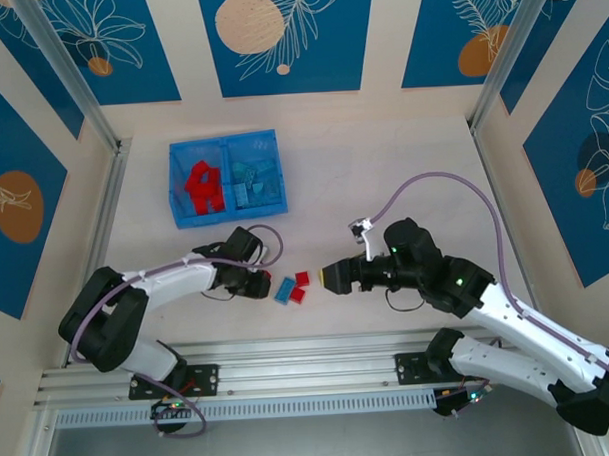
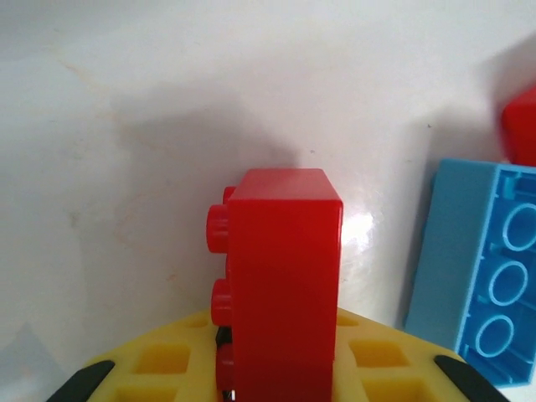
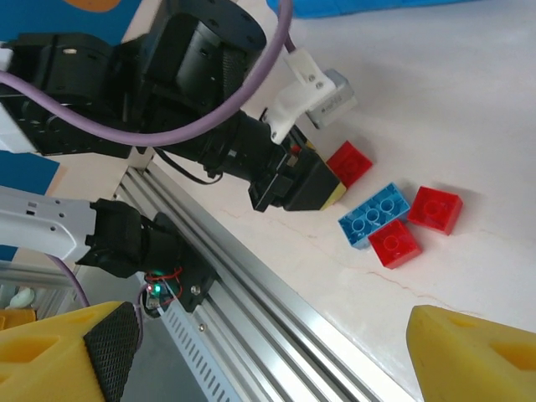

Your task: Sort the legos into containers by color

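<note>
Item 1, bottom of the top view: aluminium rail [image 1: 289, 351] carrying my two bases.

Item 2, left of centre: my left gripper [image 1: 258, 284], jaws clamped on one red brick [image 2: 280, 276], whose studs face left in the left wrist view.

Item 3, right of centre: my right gripper [image 1: 326, 277], jaws spread wide, a purple cable [image 1: 433, 178] looping behind it.

Item 4, on the table [image 1: 382, 155] between the two grippers: one blue brick [image 1: 285, 291] and two red bricks [image 1: 302, 278], loose and close together.

Item 5, upper left: blue tray [image 1: 175, 187], with red bricks [image 1: 203, 188] heaped in its left compartment and teal bricks [image 1: 255, 180] in the right.

Item 6, top: blue wall panels [image 1: 328, 47] with orange discs and leaf outlines.
</note>
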